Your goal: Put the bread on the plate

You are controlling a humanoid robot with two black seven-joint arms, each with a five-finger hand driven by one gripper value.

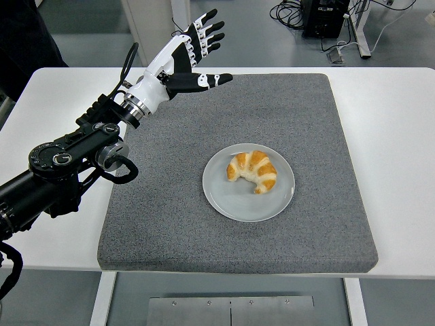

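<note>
A golden croissant (253,170) lies on a round white plate (231,200) in the middle of a grey mat (170,224). My left hand (197,51) is raised over the mat's far left corner, well away from the plate. Its fingers are spread and it holds nothing. The left arm (68,163) comes in from the left edge. The right arm is out of view.
The grey mat covers most of the white table (394,136). Cables and a black box (326,17) lie on the floor beyond the far edge. A dark shape shows at the top left corner.
</note>
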